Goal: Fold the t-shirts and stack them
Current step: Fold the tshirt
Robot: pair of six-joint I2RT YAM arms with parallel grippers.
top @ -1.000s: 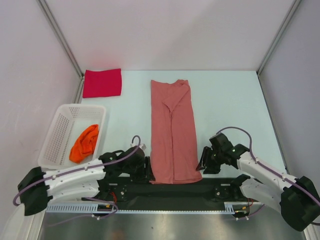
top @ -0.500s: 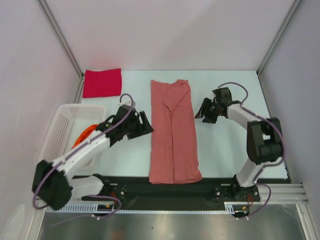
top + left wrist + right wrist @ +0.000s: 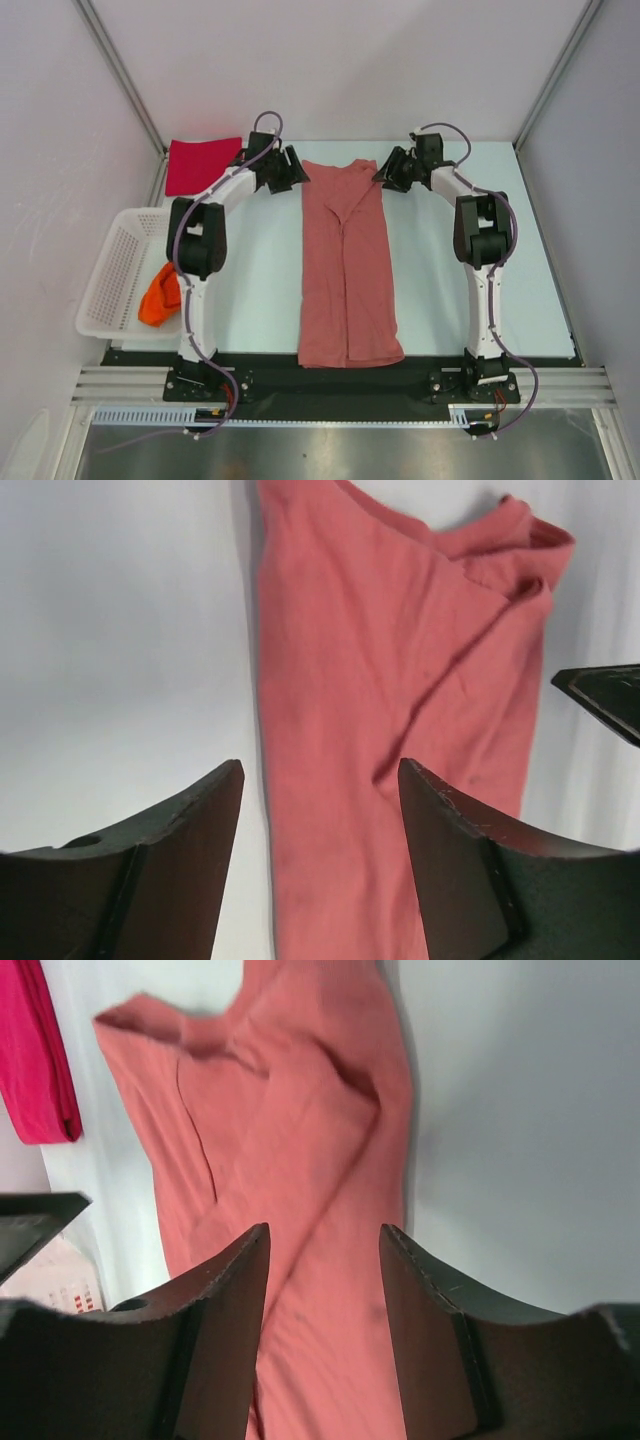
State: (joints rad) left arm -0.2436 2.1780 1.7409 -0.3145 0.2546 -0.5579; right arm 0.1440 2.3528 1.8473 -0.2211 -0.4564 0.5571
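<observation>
The salmon-pink t-shirt (image 3: 347, 260) lies as a long narrow strip down the middle of the table, collar end at the far side. My left gripper (image 3: 297, 172) is at its far left corner and my right gripper (image 3: 385, 172) at its far right corner. Both are open. In the left wrist view the pink cloth (image 3: 390, 680) and its left edge lie below the open gripper (image 3: 320, 770). In the right wrist view the pink cloth (image 3: 290, 1130) and its right edge lie below the open gripper (image 3: 322, 1232). A folded crimson t-shirt (image 3: 204, 165) sits at the back left. An orange t-shirt (image 3: 160, 295) is crumpled in the basket.
A white mesh basket (image 3: 105, 275) stands at the left edge beside the left arm. Grey walls and metal posts enclose the table at the back and sides. The black base rail (image 3: 340, 385) runs along the near edge, just below the pink shirt's hem.
Both arms have swung out from the near end of the pink shirt to its far end, one along each side. The shirts have not moved.
</observation>
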